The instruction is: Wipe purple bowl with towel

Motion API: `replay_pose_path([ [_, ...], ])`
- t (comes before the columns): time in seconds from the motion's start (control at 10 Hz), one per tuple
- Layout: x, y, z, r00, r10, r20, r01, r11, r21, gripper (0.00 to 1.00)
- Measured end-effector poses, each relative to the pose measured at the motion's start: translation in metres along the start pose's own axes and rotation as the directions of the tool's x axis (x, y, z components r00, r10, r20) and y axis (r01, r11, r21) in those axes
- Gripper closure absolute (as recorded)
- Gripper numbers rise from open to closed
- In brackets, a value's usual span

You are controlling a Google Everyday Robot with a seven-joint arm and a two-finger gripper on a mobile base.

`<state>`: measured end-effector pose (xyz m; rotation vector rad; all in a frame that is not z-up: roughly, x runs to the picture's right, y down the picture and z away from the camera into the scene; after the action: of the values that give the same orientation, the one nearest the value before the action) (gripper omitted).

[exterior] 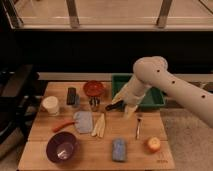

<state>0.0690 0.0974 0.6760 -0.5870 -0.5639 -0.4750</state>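
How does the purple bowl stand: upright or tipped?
Upright: the purple bowl shows its inside, rim up. The gripper hangs over the table, apart from the bowl.

Dim room, brighter band along the top, gripper [115, 105] pale above the lit table [95, 156]
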Motion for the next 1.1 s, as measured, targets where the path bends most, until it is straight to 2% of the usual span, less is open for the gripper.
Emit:
replay_pose_path([
  [0.4,-0.043,-0.06,0.069,0.995,-0.096,-0.014,0.097,0.994,0.044,0.35],
  [0.5,-0.05,-0.073,0.088,0.992,-0.13,-0.004,0.13,0.99,0.06,0.35],
  [0.6,-0.054,-0.079,0.099,0.989,-0.147,0.017,0.145,0.988,0.06,0.35],
  [1.1,-0.054,-0.081,0.102,0.988,-0.151,0.023,0.149,0.987,0.06,0.35],
])
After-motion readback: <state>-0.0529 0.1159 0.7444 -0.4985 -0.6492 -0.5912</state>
